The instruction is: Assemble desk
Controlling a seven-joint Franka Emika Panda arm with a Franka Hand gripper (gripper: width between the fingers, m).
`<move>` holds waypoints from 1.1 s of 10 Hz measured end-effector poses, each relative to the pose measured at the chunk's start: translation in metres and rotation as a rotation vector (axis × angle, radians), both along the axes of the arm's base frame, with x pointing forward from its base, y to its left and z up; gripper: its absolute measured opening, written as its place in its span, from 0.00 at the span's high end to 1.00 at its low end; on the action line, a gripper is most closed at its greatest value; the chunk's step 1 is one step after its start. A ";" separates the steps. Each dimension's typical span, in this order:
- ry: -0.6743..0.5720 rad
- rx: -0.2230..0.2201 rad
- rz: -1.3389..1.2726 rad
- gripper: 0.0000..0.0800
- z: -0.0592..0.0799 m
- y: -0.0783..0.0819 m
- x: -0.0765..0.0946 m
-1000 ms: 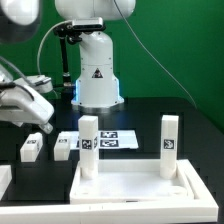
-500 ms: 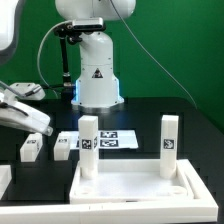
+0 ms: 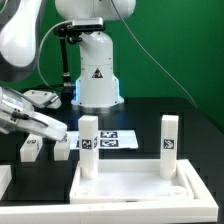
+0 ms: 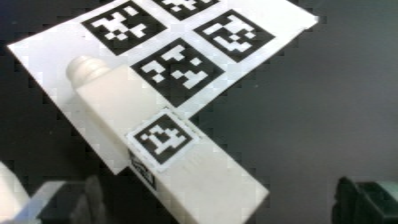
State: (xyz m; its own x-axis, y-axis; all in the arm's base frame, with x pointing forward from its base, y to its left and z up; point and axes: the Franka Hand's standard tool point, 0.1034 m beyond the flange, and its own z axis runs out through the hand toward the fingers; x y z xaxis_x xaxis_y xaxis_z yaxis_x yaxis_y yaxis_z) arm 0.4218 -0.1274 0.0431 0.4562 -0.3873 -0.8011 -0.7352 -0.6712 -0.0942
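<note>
Far on the exterior view's left, a white robot arm (image 3: pixel 20 45) slants down over the black tabletop (image 3: pixel 200 135), and its tool (image 3: pixel 54 128) hangs low just above two short white leg posts lying flat. The outer loose leg post (image 3: pixel 30 149) is nearest that edge, and the inner loose leg post (image 3: pixel 63 146) lies just beside it; each carries a small black-and-white tag. Further right, the desk's wide white top panel (image 3: pixel 125 186) lies flat at the front of the tabletop. Two more posts stand upright on it: the left standing post (image 3: pixel 89 147) and, well apart from it, the right standing post (image 3: pixel 169 146). Behind and between them lies the marker board (image 3: pixel 112 140), with the arm's rounded white base (image 3: pixel 97 75) further back. In the wrist view, the tool (image 4: pixel 222 200) is spread wide and grips nothing. Its two dark fingers (image 4: pixel 71 203) show at either side of a tagged leg post (image 4: pixel 169 150) that lies flat below, one end of it against the tags of the marker board (image 4: pixel 178 45). Whether post and board touch cannot be told.
</note>
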 end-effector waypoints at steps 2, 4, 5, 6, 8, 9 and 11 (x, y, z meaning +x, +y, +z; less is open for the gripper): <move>-0.005 -0.009 0.016 0.19 -0.010 0.009 0.001; -0.005 -0.013 0.024 0.19 -0.019 0.013 0.000; 0.000 -0.011 0.028 0.19 -0.022 0.015 -0.001; 0.003 -0.010 0.029 0.19 -0.025 0.015 -0.002; 0.006 -0.013 0.031 0.19 -0.030 0.016 -0.004; 0.007 -0.012 0.034 0.19 -0.030 0.018 -0.004; 0.013 -0.009 0.036 0.19 -0.031 0.021 -0.007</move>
